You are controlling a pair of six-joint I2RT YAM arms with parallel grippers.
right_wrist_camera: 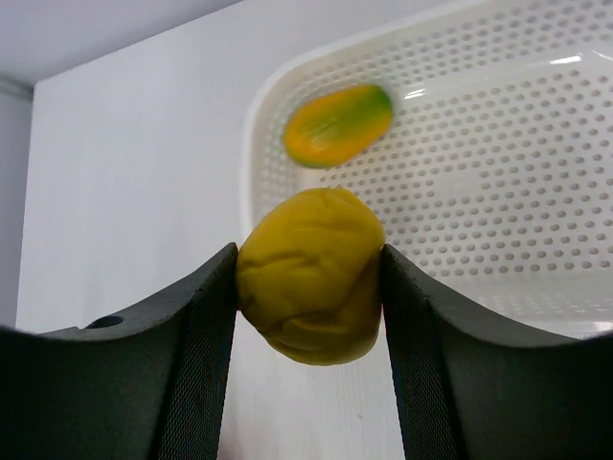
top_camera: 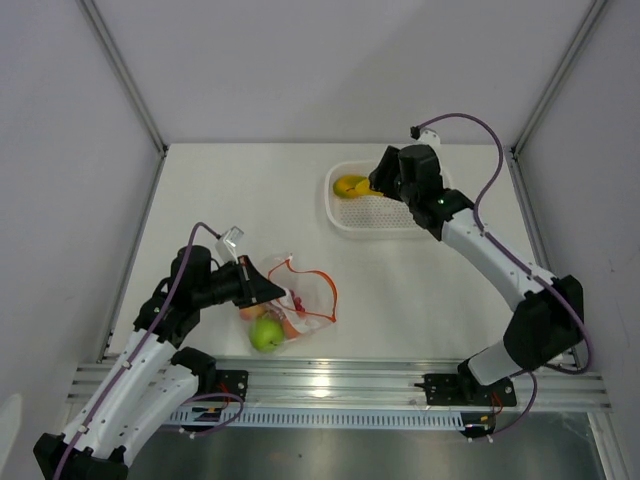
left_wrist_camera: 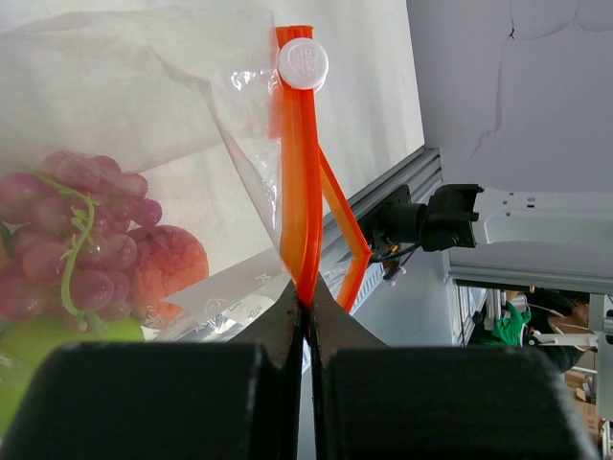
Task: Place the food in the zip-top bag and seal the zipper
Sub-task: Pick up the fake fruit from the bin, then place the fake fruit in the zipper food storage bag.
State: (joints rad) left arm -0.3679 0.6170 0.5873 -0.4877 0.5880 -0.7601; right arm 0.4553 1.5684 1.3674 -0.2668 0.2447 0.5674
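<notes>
Hovering over the white basket (top_camera: pixel 380 226), your right hand (right_wrist_camera: pixel 308 261) pinches the light, likely firm yellow piece (right_wrist_camera: pixel 306 307) across its middle. Your left hand (left_wrist_camera: pixel 306 305), pressed together on the zipper (left_wrist_camera: pixel 301 192), holds the limp zip-top bag (top_camera: pixel 305 300) near-left on the table (top_camera: pixel 420 290).

The left gripper (left_wrist_camera: pixel 306 309) pinched the zipper (left_wrist_camera: pixel 299 182) – jaws closed tight on the orange strip, its white slider (left_wrist_camera: pixel 303 64) at the far end. Inside the bag (left_wrist_camera: pixel 134 105) lay grapes (left_wrist_camera: pixel 57 230), a peach (left_wrist_camera: pixel 174 264) and an apple (left_wrist_camera: pixel 29 347).
</notes>
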